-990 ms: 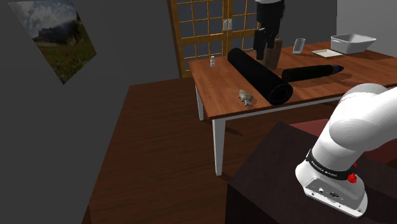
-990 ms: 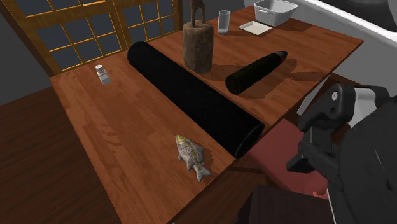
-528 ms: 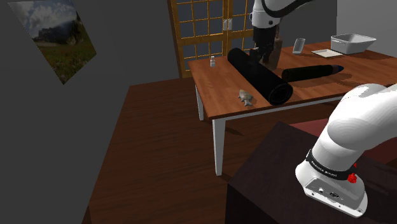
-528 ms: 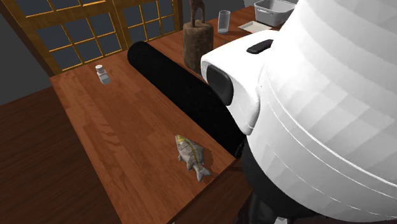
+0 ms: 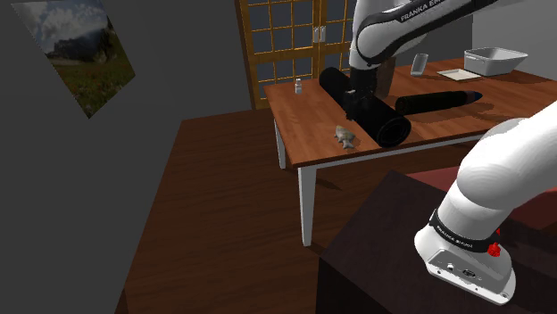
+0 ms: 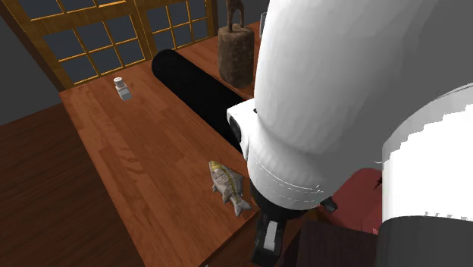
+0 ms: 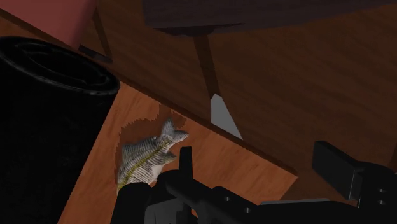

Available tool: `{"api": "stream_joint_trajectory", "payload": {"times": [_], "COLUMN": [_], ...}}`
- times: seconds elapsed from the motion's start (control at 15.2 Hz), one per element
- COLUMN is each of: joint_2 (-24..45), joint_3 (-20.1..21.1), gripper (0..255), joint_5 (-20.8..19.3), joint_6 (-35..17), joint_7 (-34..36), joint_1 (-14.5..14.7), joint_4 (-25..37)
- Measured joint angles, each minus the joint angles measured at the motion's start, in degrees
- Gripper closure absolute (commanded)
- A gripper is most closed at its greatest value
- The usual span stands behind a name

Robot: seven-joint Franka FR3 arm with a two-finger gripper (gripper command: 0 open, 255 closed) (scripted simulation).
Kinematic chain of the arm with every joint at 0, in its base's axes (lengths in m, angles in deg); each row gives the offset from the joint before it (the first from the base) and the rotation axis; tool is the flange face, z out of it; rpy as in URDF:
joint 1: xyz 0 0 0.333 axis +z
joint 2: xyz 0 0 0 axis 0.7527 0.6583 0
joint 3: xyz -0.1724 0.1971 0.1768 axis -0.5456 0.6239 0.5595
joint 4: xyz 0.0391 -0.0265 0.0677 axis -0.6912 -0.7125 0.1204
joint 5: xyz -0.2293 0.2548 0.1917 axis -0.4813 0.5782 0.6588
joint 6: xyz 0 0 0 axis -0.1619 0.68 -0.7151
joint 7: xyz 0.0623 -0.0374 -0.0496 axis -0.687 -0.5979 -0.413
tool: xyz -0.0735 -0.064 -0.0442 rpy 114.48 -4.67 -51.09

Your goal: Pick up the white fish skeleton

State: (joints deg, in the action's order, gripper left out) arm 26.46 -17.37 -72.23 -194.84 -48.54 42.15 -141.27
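The surface point(image 6: 140, 163) was polished, grained reddish wood; the long cylinder point(image 6: 189, 78) matt black; the fish skeleton point(image 6: 228, 186) ribbed, rough.

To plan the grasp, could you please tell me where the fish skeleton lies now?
In the shoulder view, the fish skeleton lies on the table by its near edge, left of the open end of the black cylinder.

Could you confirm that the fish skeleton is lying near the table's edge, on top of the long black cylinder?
Not quite: the second exterior view shows the fish skeleton near the table's edge but beside the long black cylinder, on the wood.
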Motion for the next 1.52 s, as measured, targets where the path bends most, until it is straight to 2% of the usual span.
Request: {"api": "stream_joint_trajectory", "payload": {"times": [0.46, 0.59, 0.79, 1.06, 1.52], "joint_2": [13.90, 17.98, 25.95, 33.01, 39.06], "joint_3": [-5.16, -6.77, -8.73, -9.26, -7.61], "gripper": [0, 0, 0, 0, 0], "joint_5": [2.24, 3.88, 8.62, 15.16, 20.77], "joint_6": [-15.89, -19.91, -26.22, -31.04, -36.52], "joint_7": [-2.16, -3.79, -7.42, -12.14, -16.13], "joint_1": [-1.03, -1.20, -0.95, -1.32, -2.02], "joint_4": [-0.75, -0.41, 1.37, 3.45, 3.66]}}
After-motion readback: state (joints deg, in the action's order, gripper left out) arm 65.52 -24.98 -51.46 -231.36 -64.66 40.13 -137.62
